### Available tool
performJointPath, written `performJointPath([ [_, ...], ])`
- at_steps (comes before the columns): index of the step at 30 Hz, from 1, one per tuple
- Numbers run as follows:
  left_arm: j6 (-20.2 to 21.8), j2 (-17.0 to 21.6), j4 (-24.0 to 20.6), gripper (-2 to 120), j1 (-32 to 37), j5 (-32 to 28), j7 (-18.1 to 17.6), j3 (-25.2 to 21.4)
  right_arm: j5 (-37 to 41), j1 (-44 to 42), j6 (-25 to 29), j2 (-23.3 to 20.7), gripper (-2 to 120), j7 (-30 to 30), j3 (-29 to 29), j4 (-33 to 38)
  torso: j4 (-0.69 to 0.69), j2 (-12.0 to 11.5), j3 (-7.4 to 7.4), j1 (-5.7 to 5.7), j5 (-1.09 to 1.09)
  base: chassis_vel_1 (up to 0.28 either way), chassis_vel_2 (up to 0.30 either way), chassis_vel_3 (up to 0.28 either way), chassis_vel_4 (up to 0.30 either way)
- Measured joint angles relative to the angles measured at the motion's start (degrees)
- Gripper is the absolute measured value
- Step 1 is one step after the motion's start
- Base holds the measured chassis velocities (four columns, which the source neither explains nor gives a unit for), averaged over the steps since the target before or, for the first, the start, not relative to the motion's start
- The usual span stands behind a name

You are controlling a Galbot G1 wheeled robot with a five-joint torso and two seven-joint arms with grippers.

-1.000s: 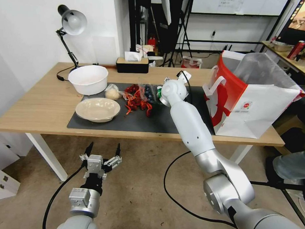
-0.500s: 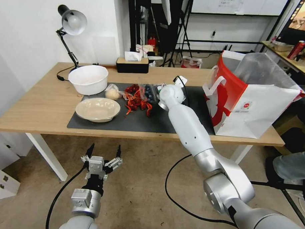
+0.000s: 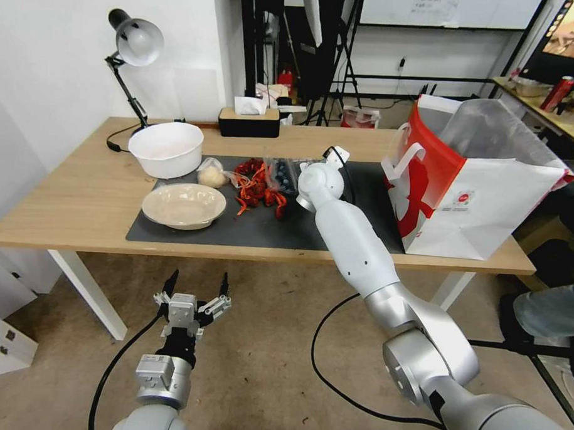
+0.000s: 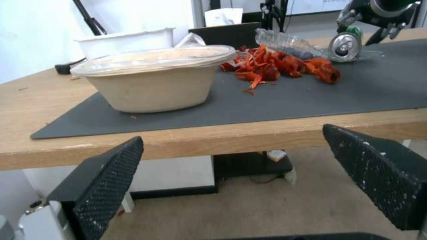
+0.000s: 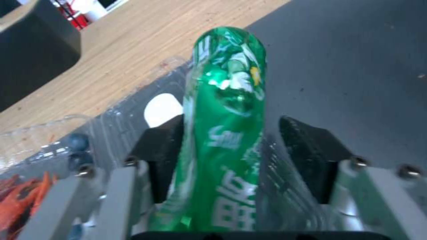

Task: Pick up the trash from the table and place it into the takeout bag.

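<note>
The right gripper [image 5: 227, 146] is down over the dark mat [image 3: 312, 225] on the table [image 3: 74, 195], next to the red scraps [image 3: 256, 186]. The green can [image 5: 225, 126] lies on its side between its two black fingers [image 5: 311, 153]. One finger looks to be right at the can's side. The other has a small gap beside it, so the claw is spread around the can and not squeezing it yet. Under the can lies a clear plastic box [image 5: 111, 123] with blueberries in it.

The takeout bag [image 3: 482, 197] stands open on the table to the right of that arm. The beige dish [image 3: 184, 205] sits on the mat to the left.

The left gripper [image 3: 193, 287] hangs low in front of the table with its fingers spread wide, holding nothing.
</note>
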Motion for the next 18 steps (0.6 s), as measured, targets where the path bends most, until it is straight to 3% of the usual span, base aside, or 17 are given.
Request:
performJointPath([
  [11,-0.17,0.0,0.06,100,-0.12,0.05,-0.08,0.02,-0.21,-0.51,-0.32,0.0,15,-0.24,-0.59,1.11,0.0,0.0,-0.01,0.0,0.0,0.0,0.0,0.0,0.0],
  [18,-0.36,0.0,0.1,100,-0.08,0.05,-0.11,0.0,-0.46,-0.87,-0.38,-0.01,1,-0.38,-1.06,2.72,0.0,-0.01,0.0,0.0,0.0,0.0,0.0,0.0,0.0],
])
